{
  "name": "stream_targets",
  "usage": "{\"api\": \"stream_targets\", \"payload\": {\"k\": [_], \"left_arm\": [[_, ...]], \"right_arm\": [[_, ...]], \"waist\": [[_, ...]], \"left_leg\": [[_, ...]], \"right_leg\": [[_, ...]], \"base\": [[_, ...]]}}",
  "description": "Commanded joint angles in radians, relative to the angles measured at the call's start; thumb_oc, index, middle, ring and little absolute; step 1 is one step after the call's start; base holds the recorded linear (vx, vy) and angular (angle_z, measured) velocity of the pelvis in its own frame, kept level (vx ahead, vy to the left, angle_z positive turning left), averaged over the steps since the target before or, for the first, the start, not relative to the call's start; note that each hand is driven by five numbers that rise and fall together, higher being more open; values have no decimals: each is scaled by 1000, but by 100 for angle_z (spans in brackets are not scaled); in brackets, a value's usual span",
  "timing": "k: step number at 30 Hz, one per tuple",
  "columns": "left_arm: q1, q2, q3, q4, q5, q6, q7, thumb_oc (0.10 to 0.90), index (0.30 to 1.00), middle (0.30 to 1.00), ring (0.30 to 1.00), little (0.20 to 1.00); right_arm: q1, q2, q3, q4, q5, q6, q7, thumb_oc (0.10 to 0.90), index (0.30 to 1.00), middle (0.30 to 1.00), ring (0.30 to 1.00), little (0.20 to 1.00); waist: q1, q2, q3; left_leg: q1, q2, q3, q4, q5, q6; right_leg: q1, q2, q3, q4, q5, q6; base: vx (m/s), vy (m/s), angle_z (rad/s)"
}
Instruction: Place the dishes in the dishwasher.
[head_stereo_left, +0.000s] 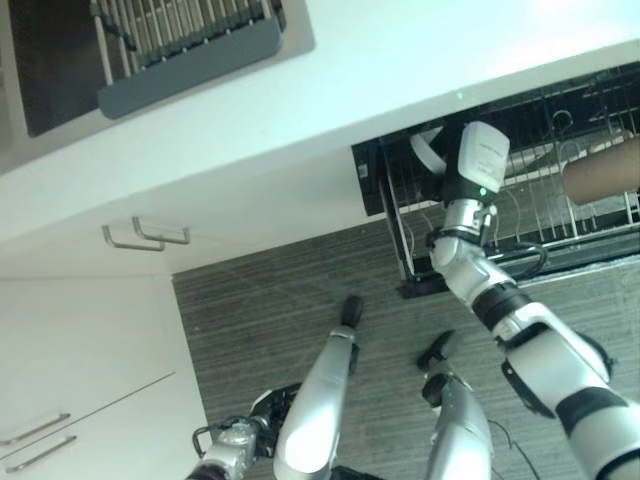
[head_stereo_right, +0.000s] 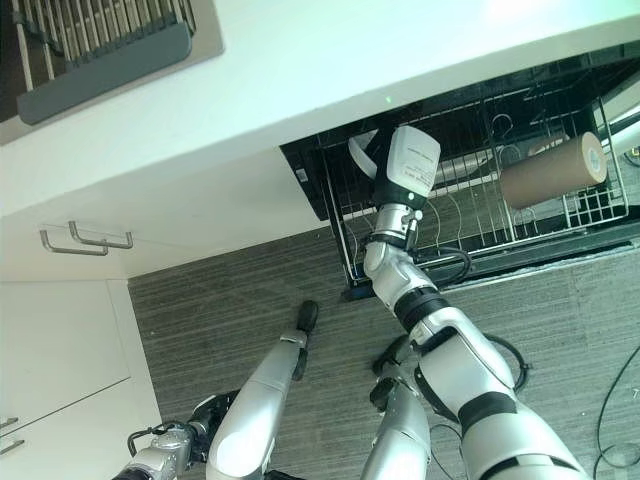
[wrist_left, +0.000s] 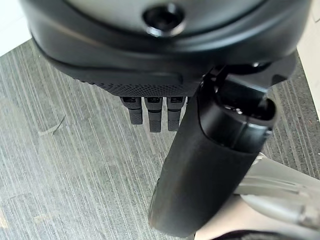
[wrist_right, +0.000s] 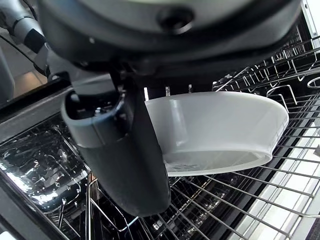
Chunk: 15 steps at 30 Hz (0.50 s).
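My right hand (wrist_right: 125, 150) is shut on a white bowl (wrist_right: 220, 132), with the thumb across the near rim and the fingers hidden behind it. The bowl hangs tilted just above the wires of the pulled-out dishwasher rack (wrist_right: 240, 200). From the head, the bowl (head_stereo_right: 362, 155) shows at the rack's (head_stereo_right: 470, 215) left end, under the counter edge, past my right wrist. My left hand (head_stereo_left: 351, 311) hangs low over the floor. Its fingers (wrist_left: 155, 117) are straight and hold nothing.
A brown cylinder-shaped cup (head_stereo_right: 550, 170) lies on its side in the rack's right part. The white counter (head_stereo_left: 330, 110) overhangs the dishwasher. A sink with a wire drying rack (head_stereo_left: 190, 45) lies at the far left. Cabinet handles (head_stereo_left: 145, 238) stick out below the counter.
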Motion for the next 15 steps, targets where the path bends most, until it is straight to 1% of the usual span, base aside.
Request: {"api": "stream_targets", "payload": {"k": [1,2,3,4,5,6,7,8,9,11,14,15], "left_arm": [[37,24,-13,-81,-52,-7,22,800,900,900,900,900],[37,37,-6,-96,-55,8,23,800,900,900,900,900],[34,46,0,-103,-56,17,22,800,900,900,900,900],[31,64,8,-107,-61,24,15,800,900,900,900,900],[30,72,13,-109,-60,25,10,800,900,900,900,900],[29,82,16,-115,-59,25,5,800,900,900,900,900],[31,95,15,-124,-59,24,5,800,900,900,900,900],[29,108,16,-132,-58,30,2,800,900,900,900,900],[27,118,17,-136,-55,32,-1,800,900,900,900,900],[30,126,15,-146,-56,34,-1,800,900,900,900,900],[38,138,16,-165,-55,39,6,800,900,900,900,900],[40,143,16,-169,-55,43,10,800,900,900,900,900]], "right_arm": [[25,-36,71,74,285,40,450,800,900,900,900,900],[30,-26,58,80,274,37,531,800,900,900,900,900],[26,-22,57,87,260,43,561,800,900,900,900,900],[4,-19,63,124,297,76,637,800,900,900,900,900],[-4,-16,62,149,285,115,691,800,900,900,900,900],[-10,-19,67,184,272,177,776,800,900,900,900,900],[-18,-29,72,225,247,216,871,800,900,900,900,900],[-26,-36,81,262,211,241,953,800,900,900,900,900],[-45,-46,96,287,175,261,1005,800,900,900,900,900],[-54,-56,106,293,156,265,1017,800,900,900,900,900],[-67,-70,124,292,93,272,1051,800,900,900,900,900],[-70,-78,132,292,96,268,1048,800,900,900,900,900]], "waist": [[33,27,-20],[33,21,-20],[35,17,-20],[41,9,-20],[45,6,-20],[50,0,-20],[56,-6,-20],[61,-11,-20],[66,-17,-20],[70,-19,-20],[75,-26,-20],[76,-29,-20]], "left_leg": [[-33,17,-75,-81,8,-7],[-39,19,-75,-81,11,-9],[-43,20,-76,-81,14,-10],[-50,24,-76,-81,18,-10],[-53,26,-75,-81,20,-11],[-58,27,-75,-81,24,-11],[-60,28,-79,-81,26,-12],[-62,26,-82,-81,29,-11],[-60,26,-85,-81,32,-11],[-60,25,-87,-81,34,-11],[-59,25,-91,-81,34,-12],[-58,25,-93,-81,35,-11]], "right_leg": [[26,-12,90,71,-108,81],[22,-10,87,71,-107,81],[18,-10,85,73,-106,81],[15,-10,82,77,-107,78],[15,-8,81,77,-107,78],[19,-5,78,73,-108,79],[25,-3,73,69,-107,81],[31,1,70,65,-106,82],[44,5,65,55,-106,83],[48,7,63,52,-106,83],[59,10,60,46,-107,85],[63,12,58,44,-106,86]], "base": [[-47,-89,6],[-10,-77,11],[-7,-68,4],[-8,-59,-7],[-16,-72,-19],[-18,-83,-8],[-14,-114,-15],[9,-140,10],[16,-105,12],[10,-62,7],[2,-53,2],[0,-52,22]]}}
